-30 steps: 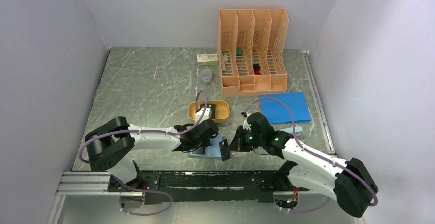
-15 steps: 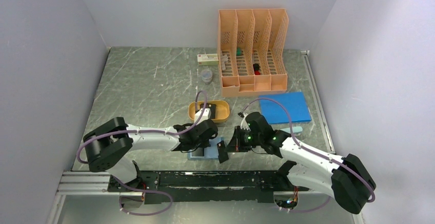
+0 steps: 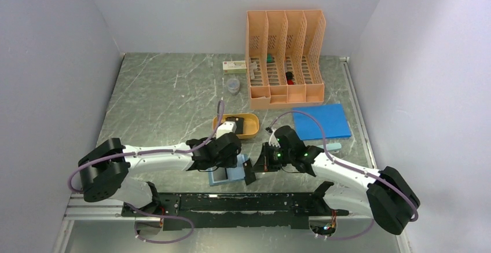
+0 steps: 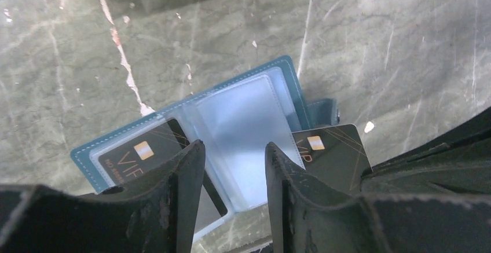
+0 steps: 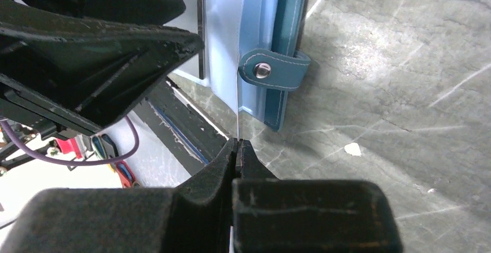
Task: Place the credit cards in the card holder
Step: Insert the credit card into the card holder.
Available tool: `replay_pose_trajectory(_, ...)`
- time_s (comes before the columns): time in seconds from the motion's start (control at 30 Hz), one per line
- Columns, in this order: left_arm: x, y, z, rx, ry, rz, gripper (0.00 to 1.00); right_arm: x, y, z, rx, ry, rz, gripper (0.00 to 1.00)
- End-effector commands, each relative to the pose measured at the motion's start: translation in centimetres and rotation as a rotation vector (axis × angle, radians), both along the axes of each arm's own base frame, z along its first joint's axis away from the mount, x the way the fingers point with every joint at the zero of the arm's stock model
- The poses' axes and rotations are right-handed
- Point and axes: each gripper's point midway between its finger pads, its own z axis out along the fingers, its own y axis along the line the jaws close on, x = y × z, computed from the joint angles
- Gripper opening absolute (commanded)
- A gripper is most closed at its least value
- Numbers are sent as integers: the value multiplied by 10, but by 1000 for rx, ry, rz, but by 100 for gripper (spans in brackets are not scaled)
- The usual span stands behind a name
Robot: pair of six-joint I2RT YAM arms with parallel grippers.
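The teal card holder (image 4: 243, 114) lies open on the marble near the table's front edge (image 3: 227, 175). One black credit card (image 4: 139, 151) sits in its left clear pocket. My left gripper (image 4: 234, 145) hovers open just above the middle pocket, with nothing between its fingers. My right gripper (image 5: 237, 143) is shut on a second black credit card (image 4: 333, 149), held on edge at the holder's right side beside the snap tab (image 5: 272, 70). In the top view that card (image 3: 249, 172) touches the holder's right edge, between the two grippers (image 3: 230, 159) (image 3: 262, 164).
An orange oval tray (image 3: 250, 127) holding a black object stands just behind the left gripper. A bright-blue sheet (image 3: 321, 121) lies to the right. An orange file organizer (image 3: 285, 56), a small white box (image 3: 234, 66) and a small cup (image 3: 233, 85) stand at the back.
My left gripper has opened from shut and its arm has shifted slightly left. The right gripper has kept its card against the holder's right side.
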Motion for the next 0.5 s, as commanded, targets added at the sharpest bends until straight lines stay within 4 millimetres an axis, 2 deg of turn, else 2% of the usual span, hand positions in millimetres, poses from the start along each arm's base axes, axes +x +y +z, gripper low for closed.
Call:
replay_pose_trajectory(0.0,-8,-16,3,-43,33,-69,49,2,13,13,63,-34,42,0)
replay_pose_trajectory(0.2,-9,-19,-3,-36,37,-84,52,-3,19,14,79,-34,87,0)
replay_pose_trajectory(0.47,-7,-6,-36,82,58,-73,50,-6,18,9,70,-26,92,0)
